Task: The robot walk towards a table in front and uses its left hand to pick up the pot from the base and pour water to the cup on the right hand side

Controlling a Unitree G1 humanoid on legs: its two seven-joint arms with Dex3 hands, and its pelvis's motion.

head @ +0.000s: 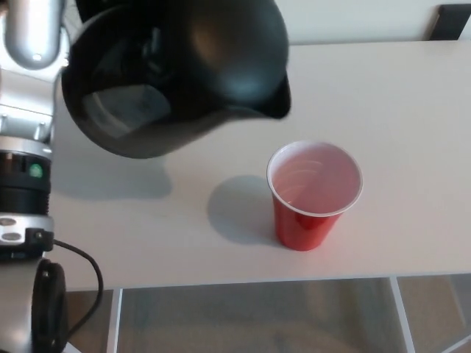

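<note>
The black pot [176, 73] hangs in the air above the white table [397, 95], at about eleven o'clock from the red cup [314, 193]. It is near the cup but not touching it, and its short spout points toward three o'clock, ending just above and to the left of the cup's rim. The pot is still strongly tilted, with its round side turned toward the camera. The shadow of the pot lies on the table at nine o'clock from the cup, not reaching the foot of the cup.

The cup stands upright on the table, close to the near edge. Its inside is white, and I cannot tell how much water is in it.

The left arm [26, 132], silver with a black ring and a small green light, rises along the nine o'clock side of the picture up to the pot. The left hand itself is hidden behind the pot, so I cannot tell how its fingers stand. The right hand does not show.

A dark object [450, 20] sits at the far edge of the table, at one o'clock.
</note>
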